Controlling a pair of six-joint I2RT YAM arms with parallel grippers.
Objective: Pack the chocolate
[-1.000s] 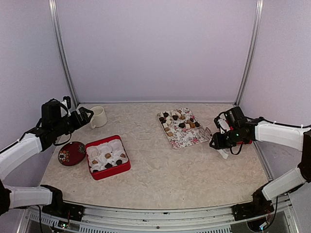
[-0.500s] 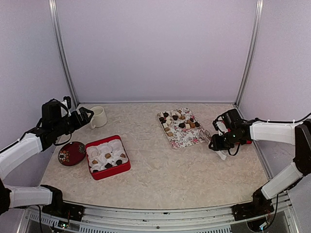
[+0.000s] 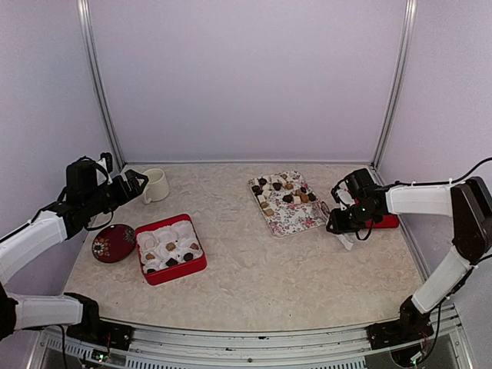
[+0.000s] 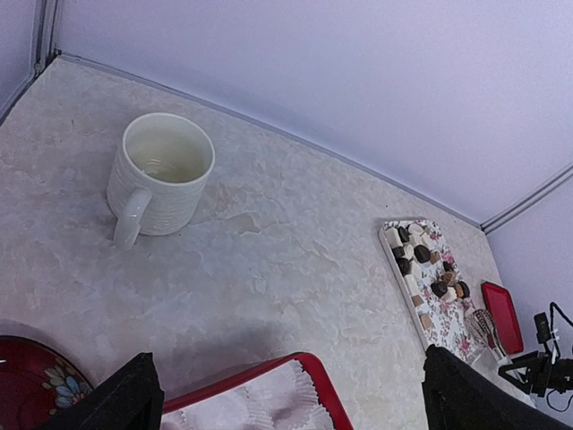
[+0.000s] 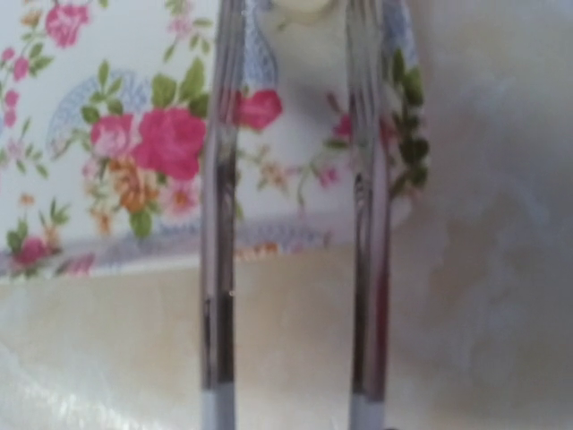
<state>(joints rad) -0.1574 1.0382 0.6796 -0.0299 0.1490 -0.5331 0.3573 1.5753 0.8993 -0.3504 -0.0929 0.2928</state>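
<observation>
Chocolate (image 3: 280, 191): most pieces, dark, tan and cream, lie on the floral tray (image 3: 296, 219) in the upper right centre of the top view. They are clustered at its far end, and the near end is bare. A few more pieces sit in white paper cups (image 3: 164, 234) inside the red box (image 3: 178, 273) at lower left.

Right gripper (image 3: 340, 223): low at the tray's right corner, jaws clenched on metal tongs (image 5: 217, 269). In the wrist view the two tong arms run up over the tray's rim, with their tips out of frame. A pale rounded shape sits between them at the top edge, and I cannot tell what it is. A flat red piece (image 3: 384, 223) lies on the table (image 3: 261, 284) just behind this arm.

Left gripper (image 3: 131, 184): raised at the left of the frame, jaws released to full width and empty. Beyond the left fingertip is the mug (image 4: 161, 175), which stands upright on the table at upper left.

The dark red oval dish (image 3: 114, 242) lies just left of the red box.
</observation>
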